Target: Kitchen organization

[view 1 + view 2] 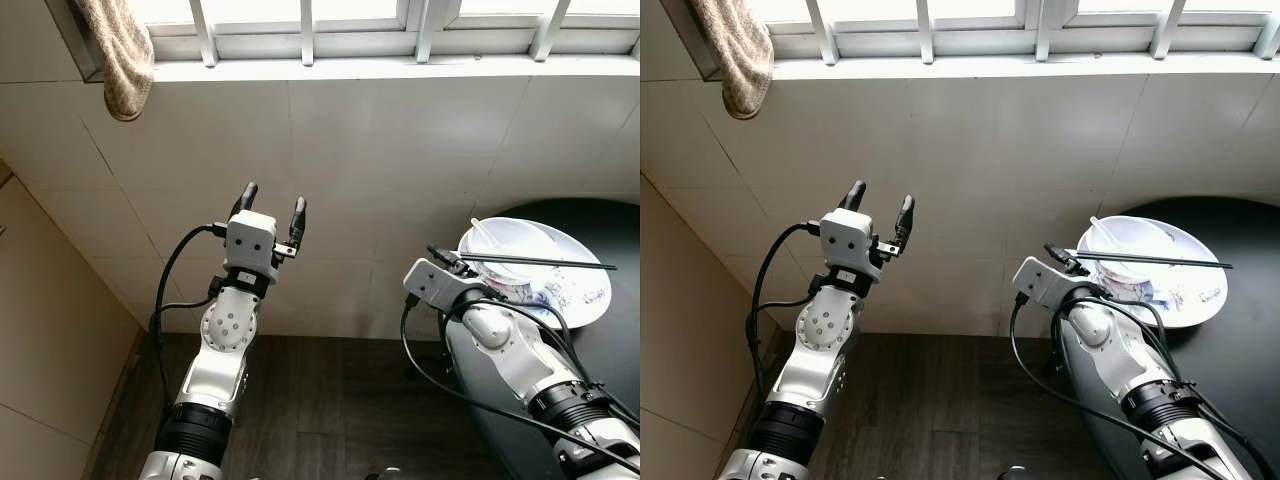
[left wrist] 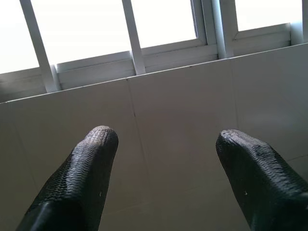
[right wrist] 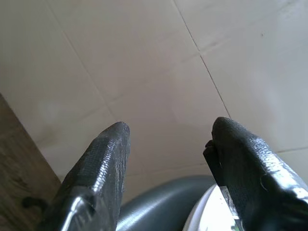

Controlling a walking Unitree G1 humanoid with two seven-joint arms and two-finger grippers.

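Both arms raised in front of a wall of large pale tiles (image 1: 330, 150), under a white-framed window with white bars (image 1: 310, 30). Left gripper (image 1: 272, 215) points up at the wall, its two black fingers spread well apart, nothing between them; the left wrist view confirms a bare gap with wall and window beyond. Right gripper (image 3: 168, 159) sits just beside the rim of a round black table (image 1: 600, 400); the right wrist view shows its fingers parted and holding nothing, with the table edge and a sliver of white rim below them. On the table: a white shallow plate with blue pattern (image 1: 585, 300), carrying a white bowl with a white spoon (image 1: 510, 240) resting in it, and a pair of thin dark chopsticks (image 1: 550, 263) laid across the top. This stack looks to be what needs tidying; judging by how it lies, it is untouched, so the task seems barely begun — grasping, carrying and putting away all remain. Floor is dark wood-look plank (image 1: 320, 400). A beige towel (image 1: 120, 55) hangs from the window ledge at upper left. A tan panel (image 1: 40, 340), perhaps a door or cabinet, stands on the left.
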